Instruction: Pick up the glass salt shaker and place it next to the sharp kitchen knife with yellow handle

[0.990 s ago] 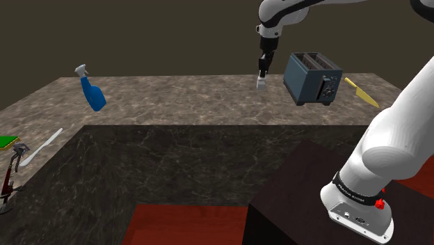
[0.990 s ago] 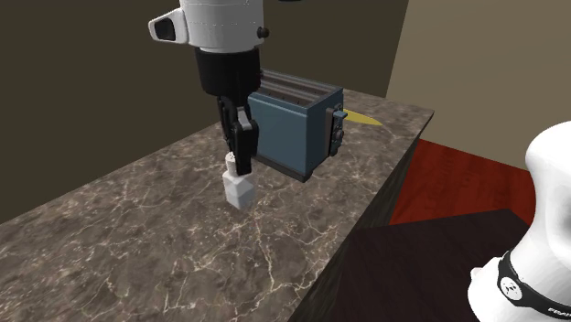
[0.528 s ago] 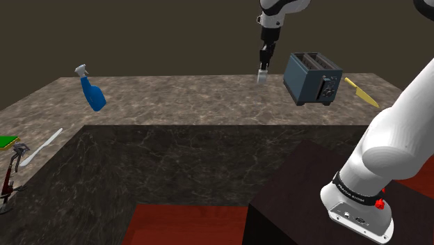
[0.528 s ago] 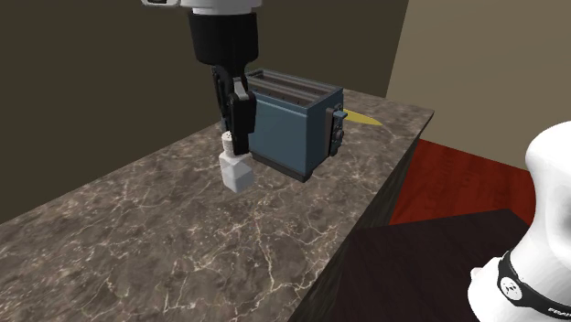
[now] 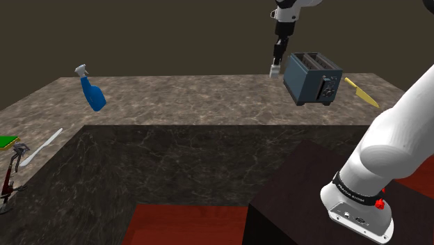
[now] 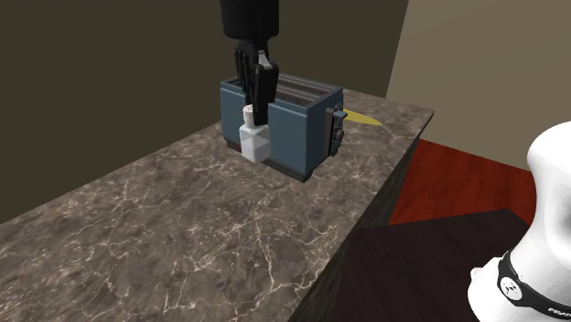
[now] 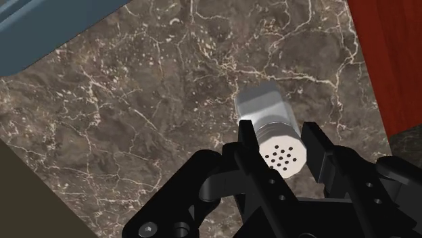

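Pale salt shaker hangs clasped in the black hand above the tabletop, upper right in the shoulder view; placing it beside the yellow knife remains.

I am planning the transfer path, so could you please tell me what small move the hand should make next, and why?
Probably carry the salt shaker higher and across the toaster toward the yellow-handled knife. The hand is shut on the shaker's cap, it hangs clear of the counter beside the toaster, and the knife lies on the toaster's far side.
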Motion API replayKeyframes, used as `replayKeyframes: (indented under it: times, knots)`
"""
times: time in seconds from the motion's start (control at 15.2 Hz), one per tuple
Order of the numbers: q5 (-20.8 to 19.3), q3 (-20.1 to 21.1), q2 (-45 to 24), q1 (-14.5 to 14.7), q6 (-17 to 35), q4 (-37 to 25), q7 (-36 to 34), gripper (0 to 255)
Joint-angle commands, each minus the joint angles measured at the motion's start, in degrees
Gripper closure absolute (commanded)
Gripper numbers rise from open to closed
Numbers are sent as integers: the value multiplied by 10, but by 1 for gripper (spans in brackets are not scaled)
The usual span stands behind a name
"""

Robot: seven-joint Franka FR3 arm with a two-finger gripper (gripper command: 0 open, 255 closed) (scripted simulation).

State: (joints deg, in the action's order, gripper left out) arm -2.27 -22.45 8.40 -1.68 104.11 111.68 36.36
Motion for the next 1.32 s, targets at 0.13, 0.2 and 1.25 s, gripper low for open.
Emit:
replayKeyframes:
  times: [0.13,0.2,1.25]
  knots:
    - [-4,-34,-1,-25,3,1,58,255]
    - [-5,-42,-2,-31,3,0,72,255]
    - [53,-178,-116,-138,-20,-117,330,255]
